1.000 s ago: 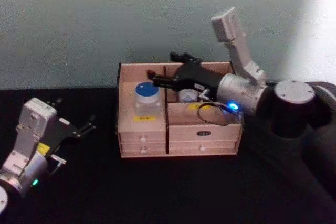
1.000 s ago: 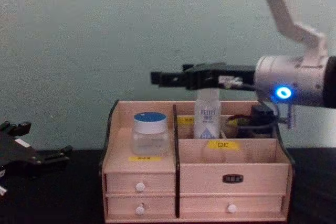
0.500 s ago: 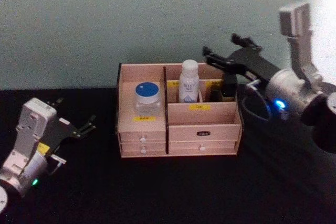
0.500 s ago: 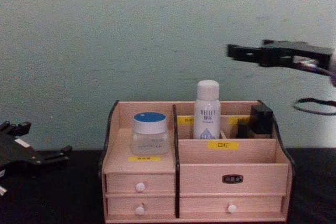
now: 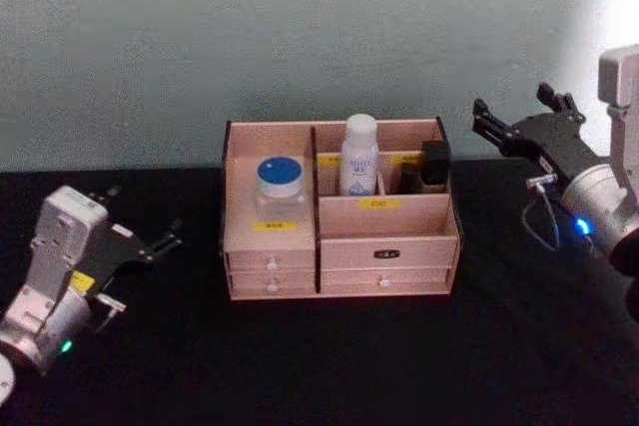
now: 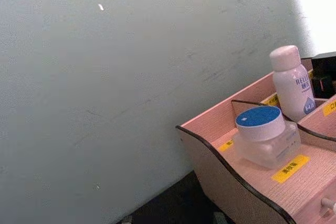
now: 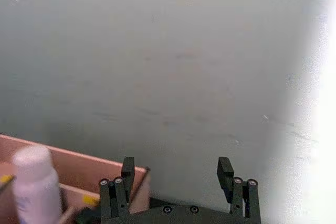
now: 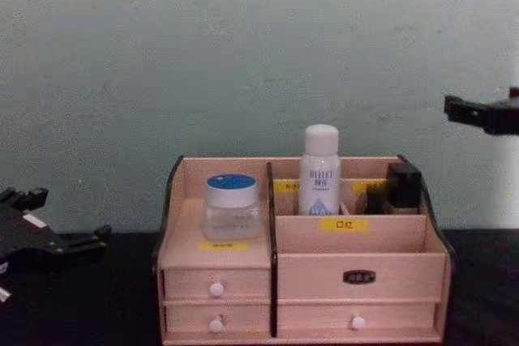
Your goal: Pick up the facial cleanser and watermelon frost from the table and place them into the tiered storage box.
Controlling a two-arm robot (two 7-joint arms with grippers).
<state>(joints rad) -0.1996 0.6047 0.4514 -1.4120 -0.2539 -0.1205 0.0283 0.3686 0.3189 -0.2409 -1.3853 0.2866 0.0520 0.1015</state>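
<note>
Nearest the robot, the left end effector [image 5: 165, 243] is lying low over the black counter [image 5: 329, 356] at the left side, well apart from the box, with its fingers spread and nothing between them. In the chest view the same left end effector [image 8: 69, 228] is showing at the left edge, just above the counter surface.

Farther forward, the wooden storage box [image 5: 339, 271] is sitting on the counter in the middle, with its drawers [image 8: 215, 289] and their white knobs facing the robot. The jar with the blue lid [image 5: 280, 185] is standing upright on the left-hand shelf of the box, above a yellow label [image 8: 223, 245]. Just to its right, past a dark divider, the white bottle [image 5: 359, 155] is standing upright in a rear compartment, its cap rising above the box's back wall. A small dark item [image 5: 433, 166] is sitting in the rear compartment at the far right; what it is cannot be told.

The right end effector [image 5: 519, 119] is hanging in the air to the right of the box, above its top edge and clear of it, fingers spread and gripping nothing. Its wrist camera is showing both fingers [image 7: 119, 184] parted against the pale green wall [image 5: 300, 37] behind everything.
</note>
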